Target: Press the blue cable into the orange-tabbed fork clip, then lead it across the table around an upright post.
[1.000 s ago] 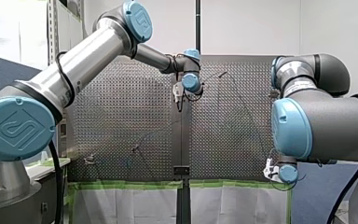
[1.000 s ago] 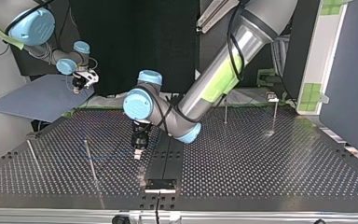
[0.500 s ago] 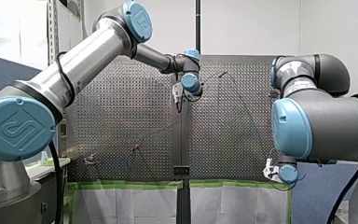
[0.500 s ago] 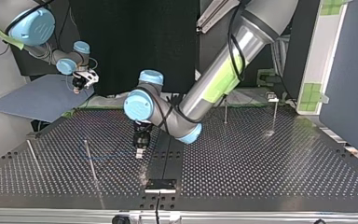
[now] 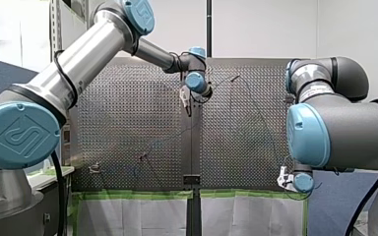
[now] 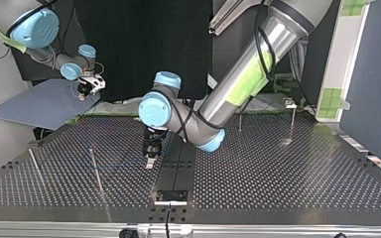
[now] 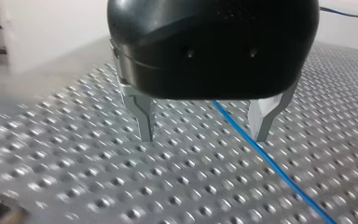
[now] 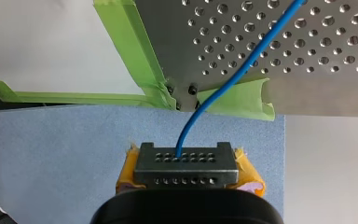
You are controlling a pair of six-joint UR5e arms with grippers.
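The blue cable (image 8: pixel 233 79) runs from my right gripper (image 8: pixel 186 163) up across the perforated table's corner. That gripper's yellow pads are shut on the cable's end, just off the table (image 6: pixel 278 168) over a blue sheet. My left gripper (image 7: pixel 204 135) hangs open low over the table's middle (image 6: pixel 150 157). The cable (image 7: pixel 270 161) runs above the plate and passes beside one of its metal fingers (image 7: pixel 263 119), apart from both. A thin upright post (image 6: pixel 95 171) stands near a faint loop of cable (image 6: pixel 110 167). I cannot make out an orange-tabbed clip.
More upright posts stand at the top view's left (image 6: pixel 34 166) and right (image 6: pixel 239 119), (image 6: pixel 292 121). A black bracket (image 6: pixel 171 196) sits on the centre seam near the table's edge. Green tape (image 8: pixel 135 56) lines that edge.
My left arm has lifted its elbow, and its gripper has slid a little toward the top view's right, still low and open. My right arm has not moved.
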